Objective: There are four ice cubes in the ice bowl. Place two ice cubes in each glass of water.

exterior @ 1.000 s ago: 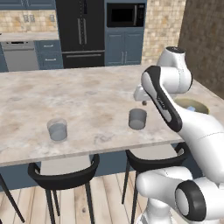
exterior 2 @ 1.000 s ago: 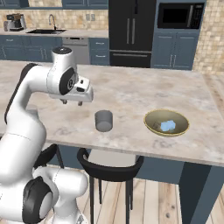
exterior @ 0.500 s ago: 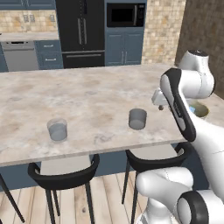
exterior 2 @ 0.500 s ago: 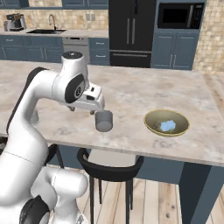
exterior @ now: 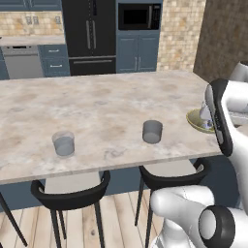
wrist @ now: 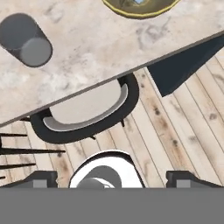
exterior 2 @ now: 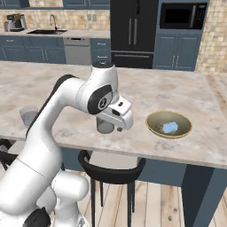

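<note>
Marble counter (exterior 2: 190, 95): the gripper (wrist: 111, 178), wide open and empty, has swung from the near bluish glass tumbler (exterior: 152, 131) toward the olive-gold ice bowl (exterior 2: 155, 126), probably for another pale cube (exterior 2: 170, 128).

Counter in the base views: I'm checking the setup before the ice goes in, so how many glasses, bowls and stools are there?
glasses: 2
bowl: 1
stools: 3
Total: 6
The ice in the bowl is a pale blue clump, too blurred to count.
</note>
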You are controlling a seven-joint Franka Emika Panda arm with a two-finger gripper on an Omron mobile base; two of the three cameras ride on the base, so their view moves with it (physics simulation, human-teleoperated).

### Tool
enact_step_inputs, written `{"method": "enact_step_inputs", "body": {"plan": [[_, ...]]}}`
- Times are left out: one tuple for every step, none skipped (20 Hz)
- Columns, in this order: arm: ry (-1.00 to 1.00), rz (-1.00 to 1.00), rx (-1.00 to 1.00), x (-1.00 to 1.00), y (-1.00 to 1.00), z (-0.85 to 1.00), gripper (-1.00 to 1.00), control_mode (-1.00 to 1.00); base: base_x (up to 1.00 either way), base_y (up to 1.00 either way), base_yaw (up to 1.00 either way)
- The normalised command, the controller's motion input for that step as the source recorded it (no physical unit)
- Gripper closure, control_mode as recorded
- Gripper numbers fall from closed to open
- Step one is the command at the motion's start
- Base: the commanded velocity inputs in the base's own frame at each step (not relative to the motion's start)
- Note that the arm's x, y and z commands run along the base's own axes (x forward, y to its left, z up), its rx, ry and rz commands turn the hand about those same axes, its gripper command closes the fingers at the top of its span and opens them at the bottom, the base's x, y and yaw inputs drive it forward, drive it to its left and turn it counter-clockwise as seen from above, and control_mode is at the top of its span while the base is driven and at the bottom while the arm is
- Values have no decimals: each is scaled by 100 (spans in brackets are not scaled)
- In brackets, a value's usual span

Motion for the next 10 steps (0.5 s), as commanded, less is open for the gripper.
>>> {"method": "enact_step_inputs", "body": {"plan": [[23, -42, 0, 51, -100, -4, -100, -100, 0, 0, 0], [26, -41, 1, 75, -100, -5, -100, -100, 0, 0, 0], [27, -41, 2, 86, -100, -4, -100, -100, 0, 0, 0], [29, -41, 1, 94, -100, -4, -100, -100, 0, 0, 0], [29, -40, 0, 100, -100, -4, -100, -100, 0, 0, 0], [27, -37, 0, 100, -100, -4, -100, -100, 0, 0, 0], [12, -27, 0, 100, -95, -9, -100, -100, 0, 0, 0], [0, 0, 6, 80, -60, -14, -100, -100, 0, 0, 0], [-6, 5, 0, 17, -32, -9, -100, -100, 0, 0, 0], [-1, 4, 0, 6, -4, -9, -100, -100, 0, 0, 0]]}}
